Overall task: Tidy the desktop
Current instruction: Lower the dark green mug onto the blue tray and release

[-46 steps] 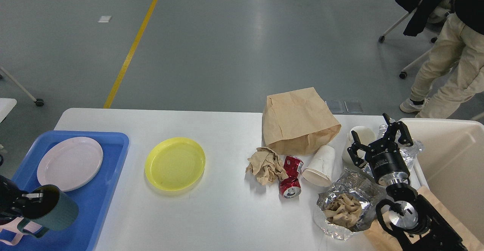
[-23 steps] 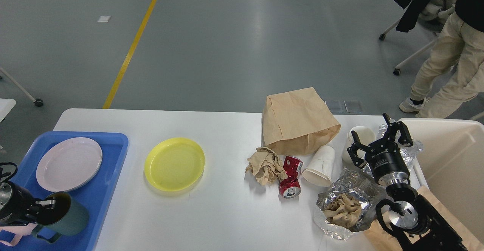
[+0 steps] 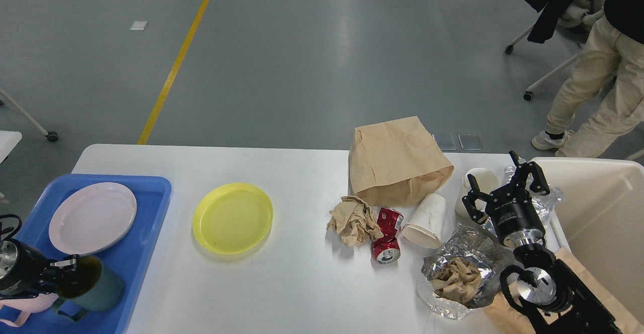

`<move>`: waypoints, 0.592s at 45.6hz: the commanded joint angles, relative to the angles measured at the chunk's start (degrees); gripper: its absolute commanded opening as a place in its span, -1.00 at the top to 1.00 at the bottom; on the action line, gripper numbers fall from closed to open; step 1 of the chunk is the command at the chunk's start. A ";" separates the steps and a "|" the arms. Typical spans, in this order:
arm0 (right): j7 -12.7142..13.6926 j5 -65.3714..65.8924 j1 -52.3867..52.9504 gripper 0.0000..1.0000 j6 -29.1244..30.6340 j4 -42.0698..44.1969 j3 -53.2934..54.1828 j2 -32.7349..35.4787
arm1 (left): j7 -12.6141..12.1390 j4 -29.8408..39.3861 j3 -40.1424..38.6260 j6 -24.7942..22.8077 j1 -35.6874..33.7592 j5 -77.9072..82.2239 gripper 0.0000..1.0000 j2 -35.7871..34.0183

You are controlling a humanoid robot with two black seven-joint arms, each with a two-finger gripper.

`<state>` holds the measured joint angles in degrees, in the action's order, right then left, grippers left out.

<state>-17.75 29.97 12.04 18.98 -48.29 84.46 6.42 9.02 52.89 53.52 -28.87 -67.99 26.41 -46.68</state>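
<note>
Much bare desktop (image 3: 302,283) lies between yellow plate (image 3: 233,218) and crumpled paper (image 3: 353,220).

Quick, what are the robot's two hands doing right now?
Left gripper: shut on the green mug, over the blue tray.
Right gripper: open, holding nothing.

White desktop (image 3: 302,283), blue tray (image 3: 146,253), yellow plate (image 3: 233,218), red can (image 3: 387,236), brown bag (image 3: 397,160).

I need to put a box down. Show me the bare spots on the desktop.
The desktop is bare between the yellow plate and the crumpled brown paper, along the far edge left of the paper bag, and across the near edge. The right end is crowded: red can, white cup, foil.
</note>
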 commanded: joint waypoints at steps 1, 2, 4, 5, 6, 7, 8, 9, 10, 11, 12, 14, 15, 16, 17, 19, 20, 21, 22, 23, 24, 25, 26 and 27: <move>0.00 0.00 0.00 -1.00 0.00 -0.05 0.00 0.00 | -0.05 0.19 0.09 -0.31 0.13 -0.40 -0.91 0.45; 0.00 0.00 0.00 -1.00 0.00 -0.05 0.00 0.00 | -0.05 0.19 0.09 -0.31 0.31 -0.48 -0.92 0.54; 0.00 0.00 0.00 -1.00 0.00 -0.05 0.00 0.00 | -0.05 0.19 0.09 -0.40 0.57 -0.40 -0.92 0.54; 0.00 0.00 0.00 -1.00 0.00 -0.05 0.00 0.00 | 0.04 0.19 0.09 -0.40 0.66 -0.40 -0.92 0.54; 0.00 0.00 0.00 -1.00 0.00 -0.05 0.00 0.00 | -0.05 0.19 0.09 -0.40 0.66 -0.40 -0.92 0.54; 0.00 0.00 0.00 -1.00 0.00 -0.05 0.00 0.00 | -0.05 0.28 0.09 -0.40 0.66 -0.40 -0.92 0.54; 0.00 0.00 0.00 -1.00 0.00 -0.05 0.00 0.00 | 0.04 0.19 0.09 -0.40 0.66 -0.40 -0.92 0.54; 0.00 0.00 0.00 -1.00 0.00 -0.05 0.00 0.00 | 0.04 0.28 0.09 -0.40 0.66 -0.40 -0.92 0.54; 0.00 0.00 0.00 -1.00 0.00 -0.05 0.00 0.00 | 0.04 0.28 0.18 -0.40 0.57 -0.40 -0.92 0.54; 0.00 0.00 0.00 -1.00 0.00 -0.05 0.00 0.00 | 0.04 0.37 0.18 -0.40 0.57 -0.48 -0.92 0.54; 0.00 0.00 0.00 -1.00 0.00 -0.05 0.00 0.00 | 0.04 0.45 0.27 -0.40 0.57 -0.48 -0.92 0.45; 0.00 0.00 0.00 -1.00 0.00 -0.05 0.00 0.00 | 0.12 0.72 0.53 -0.40 0.31 -0.48 -0.92 0.36; 0.00 0.00 0.00 -1.00 0.00 -0.05 0.00 0.00 | 0.12 0.81 0.62 -0.48 0.22 -0.48 -0.92 0.36; 0.00 0.00 0.00 -1.00 0.00 -0.05 0.00 0.00 | 0.12 0.89 0.79 -0.57 0.13 -0.48 -0.92 0.36; 0.00 0.00 0.00 -1.00 0.00 -0.05 0.00 0.00 | 0.12 0.89 0.88 -0.83 0.13 -0.48 -0.92 0.36; 0.00 0.00 0.00 -1.00 0.00 -0.05 0.00 0.00 | 0.12 0.98 1.06 -1.53 -0.13 -0.48 -0.92 0.19; 0.00 0.00 0.00 -1.00 0.00 -0.05 0.00 0.00 | 0.12 1.07 1.15 -2.06 -0.30 -0.48 -0.92 0.10; 0.00 0.00 0.00 -1.00 0.00 -0.05 0.00 0.00 | 0.12 1.24 1.32 -2.76 -0.57 -0.48 -0.92 0.01; 0.00 0.00 0.00 -1.00 0.00 -0.05 0.00 0.00 | 0.04 1.42 1.76 -3.64 -1.27 -0.48 -0.92 -0.17; 0.00 0.00 0.00 -1.00 0.00 -0.05 0.00 0.00 | 0.04 1.68 2.28 -4.52 -2.23 -0.48 -0.92 -0.25; 0.00 0.00 0.00 -1.00 0.00 -0.05 0.00 0.00 | 0.04 1.95 3.07 -5.40 -3.46 -0.48 -0.92 -0.25; 0.00 0.00 0.00 -1.00 0.00 -0.05 0.00 0.00 | 0.04 2.30 4.12 -6.45 -4.95 -0.48 -0.92 -0.34; 0.00 0.00 0.00 -1.00 0.00 -0.05 0.00 0.00 | 0.12 2.91 5.53 -7.33 -6.62 -0.48 -0.92 -0.34; 0.00 0.00 0.00 -1.00 0.00 -0.05 0.00 0.00 | 0.12 3.70 7.11 -8.21 -8.55 -0.57 -0.92 -0.43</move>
<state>-17.75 29.97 12.04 18.98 -48.34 84.46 6.42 9.13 54.47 55.75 -32.81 -69.99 25.93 -46.80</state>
